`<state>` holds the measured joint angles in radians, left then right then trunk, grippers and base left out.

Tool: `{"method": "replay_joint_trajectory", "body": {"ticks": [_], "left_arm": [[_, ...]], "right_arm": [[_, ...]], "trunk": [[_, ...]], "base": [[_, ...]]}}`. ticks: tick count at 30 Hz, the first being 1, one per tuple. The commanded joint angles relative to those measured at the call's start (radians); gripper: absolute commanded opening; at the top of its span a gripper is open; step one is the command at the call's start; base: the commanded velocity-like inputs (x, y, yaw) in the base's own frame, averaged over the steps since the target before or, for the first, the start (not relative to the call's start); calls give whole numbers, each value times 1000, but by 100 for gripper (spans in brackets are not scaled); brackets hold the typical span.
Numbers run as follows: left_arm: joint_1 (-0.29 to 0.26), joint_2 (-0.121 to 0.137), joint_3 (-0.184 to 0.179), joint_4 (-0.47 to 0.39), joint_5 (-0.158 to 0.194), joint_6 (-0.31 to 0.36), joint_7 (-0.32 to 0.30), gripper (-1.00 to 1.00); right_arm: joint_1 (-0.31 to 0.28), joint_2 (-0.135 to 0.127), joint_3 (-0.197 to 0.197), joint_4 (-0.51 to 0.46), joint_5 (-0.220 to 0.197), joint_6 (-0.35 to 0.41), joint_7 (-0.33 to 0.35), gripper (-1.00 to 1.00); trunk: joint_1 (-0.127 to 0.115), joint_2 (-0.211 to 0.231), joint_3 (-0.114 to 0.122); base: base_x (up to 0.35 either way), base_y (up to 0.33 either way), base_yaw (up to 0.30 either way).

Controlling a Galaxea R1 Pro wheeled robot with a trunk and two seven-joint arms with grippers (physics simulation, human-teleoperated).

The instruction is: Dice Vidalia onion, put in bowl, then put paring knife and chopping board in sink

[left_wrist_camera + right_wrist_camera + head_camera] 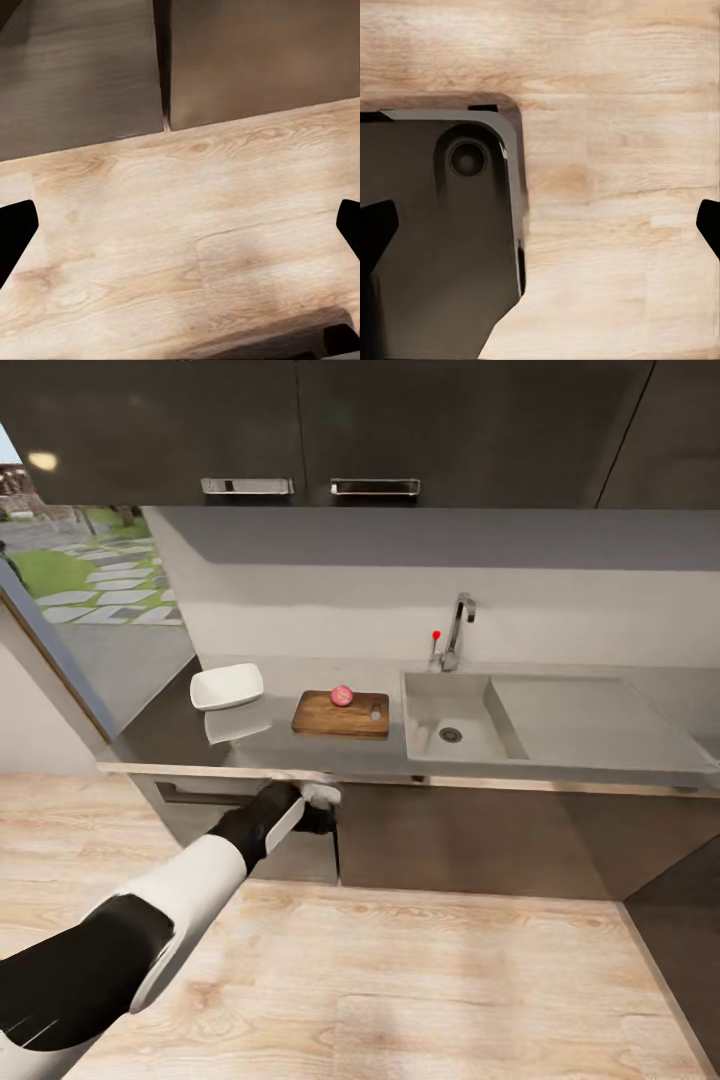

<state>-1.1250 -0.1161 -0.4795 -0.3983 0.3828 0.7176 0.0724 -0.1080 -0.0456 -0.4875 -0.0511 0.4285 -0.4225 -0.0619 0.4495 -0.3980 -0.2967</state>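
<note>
A pinkish round Vidalia onion (342,696) rests on the brown chopping board (340,714), which lies on the countertop (160,735) just left of the sink (440,715). The small grey spot at the board's right end is its handle hole. The white bowl (227,686) stands left of the board. My left gripper (316,802) hangs below the counter's front edge, in front of the cabinets; in the left wrist view its fingertips (15,229) stand wide apart, open and empty. My right gripper (540,225) is open over the floor.
A chrome tap (458,628) with a red knob rises behind the sink, whose drainboard (590,715) stretches right. Dark cabinets (470,840) run under the counter and others hang above. The wooden floor (420,980) lies before it. My dark base (435,240) shows in the right wrist view.
</note>
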Motion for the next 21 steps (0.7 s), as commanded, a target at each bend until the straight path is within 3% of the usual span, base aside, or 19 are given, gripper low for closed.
{"method": "replay_joint_trajectory", "body": {"ticks": [1, 2, 3, 4, 6, 10, 11, 13, 15, 18, 19, 21], "left_arm": [[-1, -7, -8, 87, 11, -78, -3, 100], [-1, -10, -8, 133, 11, -120, -12, 100], [-1, -16, -8, 229, 11, -212, -37, 100], [4, -23, -7, 398, 12, -440, -119, 100], [63, -21, -7, 445, 13, -548, -156, 100], [183, -14, -7, 470, 13, -664, -174, 100], [227, -11, -7, 474, 13, -722, -174, 100], [313, -1, -7, 477, 13, -838, -147, 100], [375, 8, -6, 479, 13, -908, -96, 100], [470, 28, -6, 480, 13, -1033, 4, 100], [515, 42, -6, 481, 13, -1144, 47, 100], [536, 50, -5, 481, 13, -1227, 70, 100]], "right_arm": [[-1, -8, -5, -8, 11, -5, -4, 100], [-1, -12, -5, -14, 10, -6, -3, 100], [-1, -19, -5, -29, 9, -8, -1, 100], [-1, -29, -6, -88, 5, -10, 2, 100], [-1, -32, -6, -141, 3, -10, 4, 100], [-1, -34, -6, -216, 1, -11, 7, 100], [-1, -34, -6, -237, 1, -11, 13, 100], [-1, -34, -6, -277, -7, -13, 48, 100], [-1, -35, -6, -305, -34, -18, 97, 100], [-1, -41, -5, -330, -124, -23, 192, 100], [-1, -55, -4, -336, -187, -24, 236, 100], [-1, -64, -4, -337, -221, -25, 254, 100]], "trunk": [[0, -2, -2], [0, -2, -2], [0, -2, -2], [0, -2, -2], [0, -2, -2], [0, -2, -2], [0, -2, -2], [0, -2, -2], [0, -2, -2], [0, -2, -2], [0, -2, -2], [0, -2, -2]], "base": [[-5, 0, 0], [-4, 0, 0], [-3, 0, 0], [0, 0, 0], [0, 0, 0], [0, 0, 0], [0, 0, 0], [0, 0, 0], [0, 0, 0], [0, 0, 0], [0, 0, 0], [0, 0, 0]]}}
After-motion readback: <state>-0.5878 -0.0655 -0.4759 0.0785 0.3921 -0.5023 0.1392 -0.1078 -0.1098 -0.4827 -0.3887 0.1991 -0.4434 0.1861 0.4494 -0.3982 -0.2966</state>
